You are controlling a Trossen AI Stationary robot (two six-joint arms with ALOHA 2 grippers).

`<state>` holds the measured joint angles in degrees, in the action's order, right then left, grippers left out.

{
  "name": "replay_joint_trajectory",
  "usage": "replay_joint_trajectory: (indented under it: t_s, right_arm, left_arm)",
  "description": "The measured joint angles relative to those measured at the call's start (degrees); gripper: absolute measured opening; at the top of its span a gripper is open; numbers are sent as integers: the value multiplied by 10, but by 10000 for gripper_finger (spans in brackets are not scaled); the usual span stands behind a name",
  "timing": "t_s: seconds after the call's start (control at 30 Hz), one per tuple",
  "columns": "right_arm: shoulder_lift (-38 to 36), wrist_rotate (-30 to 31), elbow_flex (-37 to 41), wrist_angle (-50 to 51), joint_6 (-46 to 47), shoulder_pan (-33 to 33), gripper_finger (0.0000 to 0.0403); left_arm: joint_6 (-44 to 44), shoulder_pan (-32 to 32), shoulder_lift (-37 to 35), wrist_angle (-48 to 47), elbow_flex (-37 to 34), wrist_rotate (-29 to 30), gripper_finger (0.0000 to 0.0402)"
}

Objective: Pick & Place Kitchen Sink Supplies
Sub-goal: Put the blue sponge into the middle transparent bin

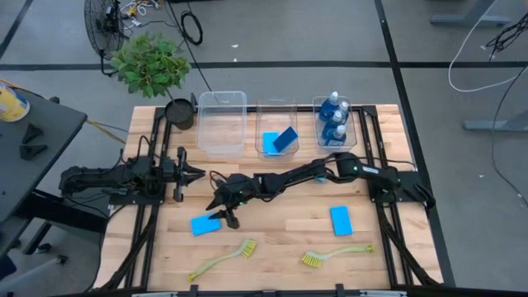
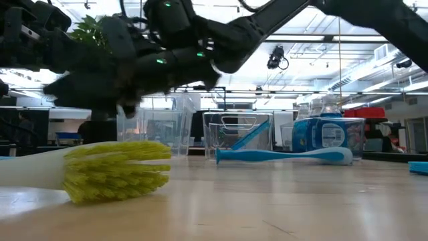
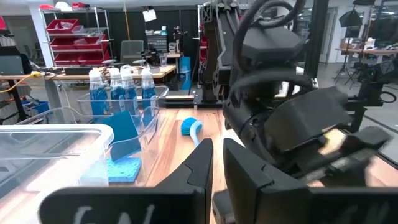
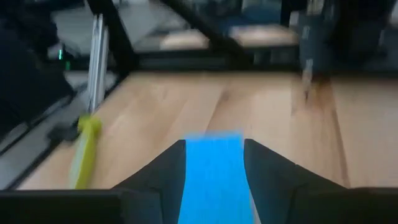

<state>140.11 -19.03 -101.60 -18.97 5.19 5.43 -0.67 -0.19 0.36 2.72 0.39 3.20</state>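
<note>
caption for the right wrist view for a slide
Right gripper poised over a flat blue rectangular sponge on the wooden table, sponge between its fingers, yellow-green long-handled brush alongside.
</note>
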Motion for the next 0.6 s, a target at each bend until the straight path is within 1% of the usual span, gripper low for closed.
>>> replay_joint_trajectory:
  t_s: [0.13,0.2,0.3,0.4,0.6]
  right_arm:
    - [31,-7,-51,2,10,-2,165]
    - [40,-13,-59,5,19,-2,165]
    - [51,-14,-61,8,19,-2,165]
    - [51,-14,-59,31,11,-2,165]
    - [51,4,-25,22,-9,-7,165]
  left_arm:
    - [0,0,0,0,0,0,44]
    - [0,0,0,0,0,0,44]
    - [0,0,0,0,0,0,44]
    - [0,0,0,0,0,0,44]
    - [0,0,0,0,0,0,44]
